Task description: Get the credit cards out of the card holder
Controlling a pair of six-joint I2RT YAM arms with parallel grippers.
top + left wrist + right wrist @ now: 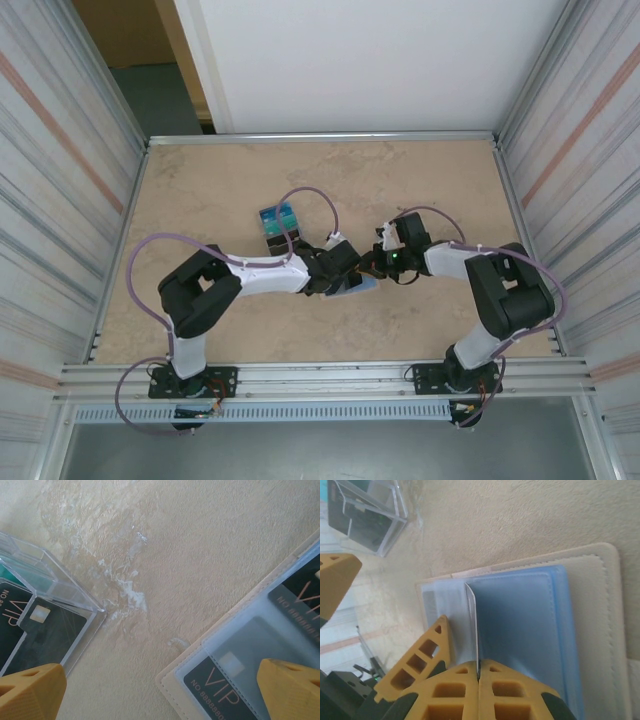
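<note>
The beige card holder (355,288) lies open on the table between both grippers, its pale blue lining (520,625) facing up. Dark VIP credit cards (217,682) sit inside its clear sleeves. My right gripper (478,672) is shut on a thin pale leaf (473,615) that stands upright from the holder; whether it is a sleeve or a card I cannot tell. My left gripper (159,666) is open, one finger (292,690) over the holder's sleeves and the other (30,692) near a clear box. In the right wrist view that left finger (427,655) rests on the clear sleeves.
A clear plastic box (278,225) (50,590) holding more dark VIP cards (47,630) sits just left of and behind the holder. Metal walls (110,210) fence the tan table on both sides and at the back. Cables (300,195) loop above the arms.
</note>
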